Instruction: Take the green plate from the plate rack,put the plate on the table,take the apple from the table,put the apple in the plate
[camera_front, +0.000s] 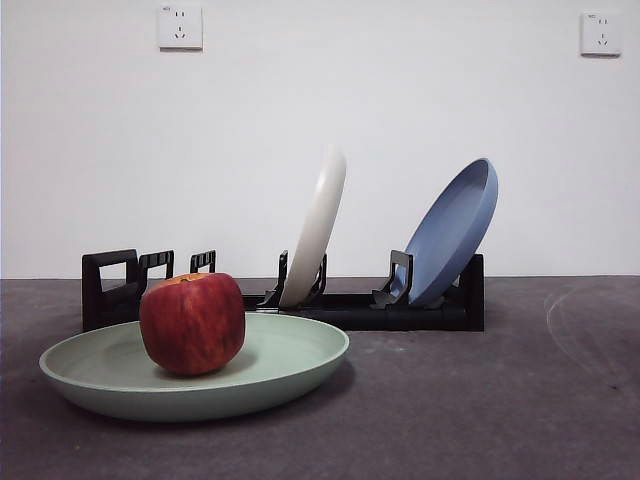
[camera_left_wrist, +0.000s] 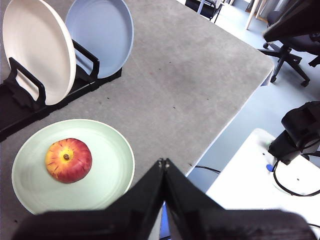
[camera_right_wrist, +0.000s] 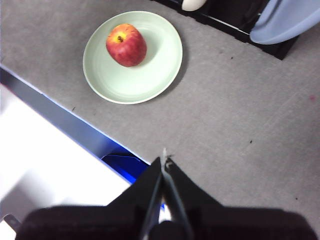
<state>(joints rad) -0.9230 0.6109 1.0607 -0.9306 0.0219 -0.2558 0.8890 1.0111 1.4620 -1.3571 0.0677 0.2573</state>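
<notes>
Now the apple (camera_front: 192, 323) sits in our green plate (camera_front: 290, 365), low left on the surface (camera_front: 480, 400). Both pincers, left (camera_left_wrist: 163, 162) and right (camera_right_wrist: 164, 159), are closed, holding nothing.

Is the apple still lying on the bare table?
No, the apple sits inside the green plate, which lies flat on the table.

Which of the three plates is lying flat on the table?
The green plate, flat on the table with the apple on it. The white plate and blue plate stand in the rack.
</notes>
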